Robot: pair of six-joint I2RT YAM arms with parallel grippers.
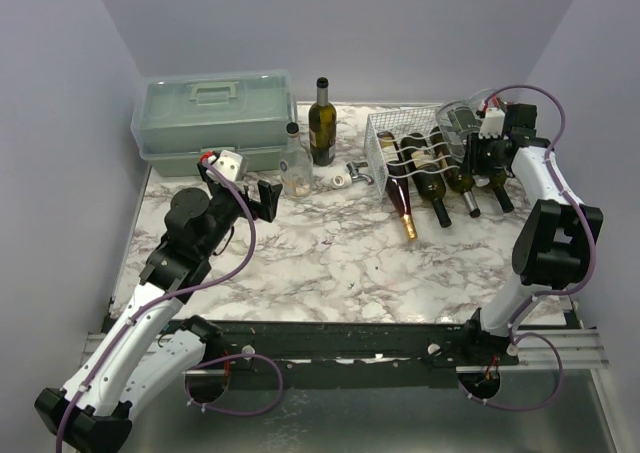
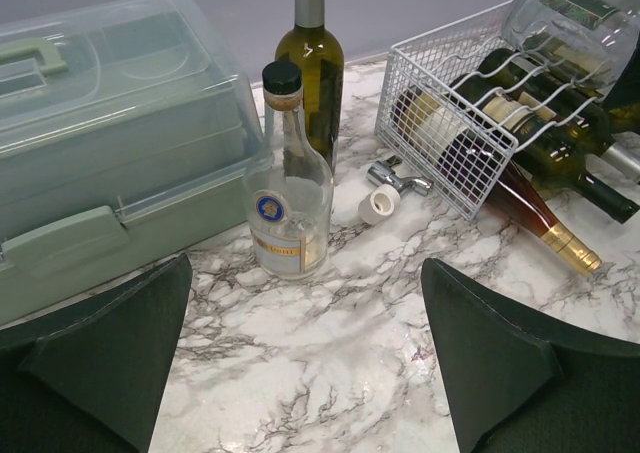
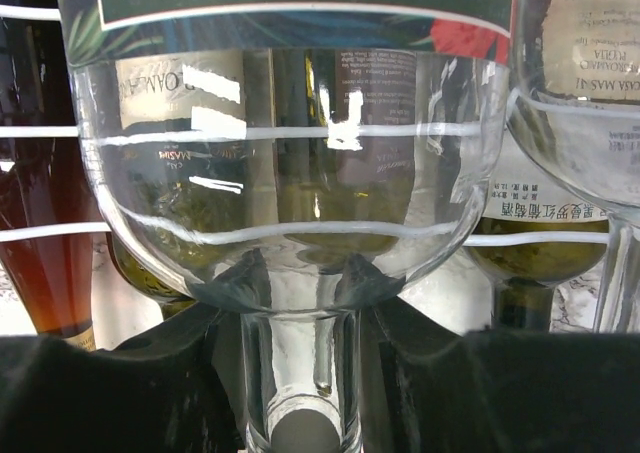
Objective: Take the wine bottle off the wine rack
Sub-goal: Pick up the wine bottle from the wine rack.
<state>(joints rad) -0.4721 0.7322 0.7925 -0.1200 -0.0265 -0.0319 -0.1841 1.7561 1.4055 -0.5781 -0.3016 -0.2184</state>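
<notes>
The white wire wine rack (image 1: 392,145) stands at the back right of the marble table, with several dark bottles (image 1: 437,186) lying in its lower cradles. A clear glass wine bottle (image 1: 457,121) lies on top of it, also seen in the left wrist view (image 2: 560,23). My right gripper (image 1: 480,145) is at this bottle's neck. In the right wrist view the clear bottle (image 3: 290,173) fills the frame, and the right gripper (image 3: 300,373) is shut on its neck, with a dark finger (image 3: 120,383) pressed against each side. My left gripper (image 1: 268,198) hovers open over bare marble (image 2: 305,353).
A pale green toolbox (image 1: 212,118) sits at the back left. An upright dark green bottle (image 1: 321,123) and a small clear flask bottle (image 1: 294,163) stand beside it. A metal tap with a white end piece lies between them and the rack.
</notes>
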